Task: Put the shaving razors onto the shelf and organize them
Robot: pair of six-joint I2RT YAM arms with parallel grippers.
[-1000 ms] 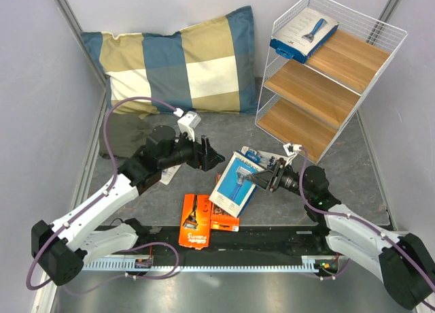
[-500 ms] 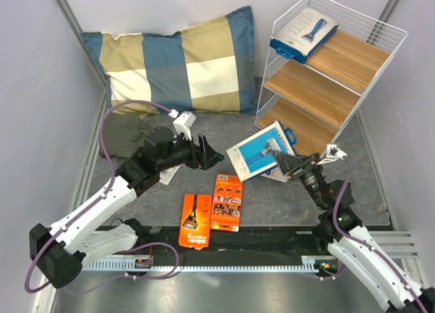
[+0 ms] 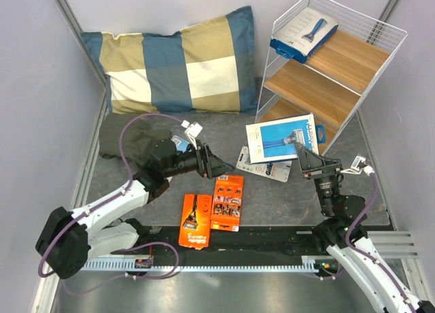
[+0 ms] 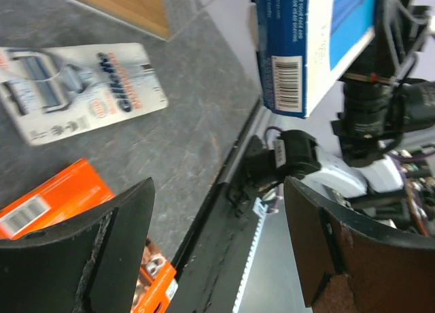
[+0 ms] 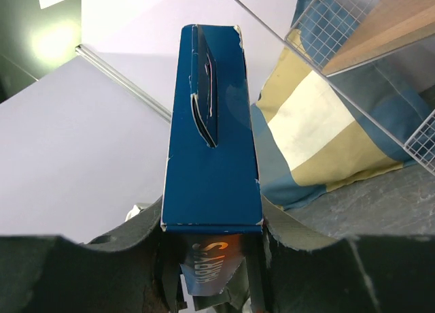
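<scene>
Top view: right gripper [image 3: 304, 153] pinching one narrow edge of a blue razor box [image 3: 282, 137], held clear of the mat at about 3 o'clock, printed face up, just in front of the bottom board of the shelf [image 3: 340, 99]. Shelf at 1 o'clock, leaning back, with a second blue box [image 3: 304, 33] lying on its top board. Left gripper [image 3: 216, 167] near centre, fingers spread wide with nothing between them, aimed toward 3 o'clock at a grey blister pack [image 3: 265, 169] flat on the mat. An orange card [image 3: 195, 221] and a second orange card [image 3: 227, 203] side by side at 6 o'clock. Checked pillow [image 3: 183, 61] at 11 o'clock.

Likely trouble from here: a hold on only one edge of a broad, flat box, so a swing or slip during the carry. Next, a corner catching the white wire front or a board's lip — and the light rack shoved back or tipped. Possibly a landing askew on the second blue box rather than beside it. Also worth watching: both arms close together near centre, the left reaching for a pack almost under the right's load.
</scene>
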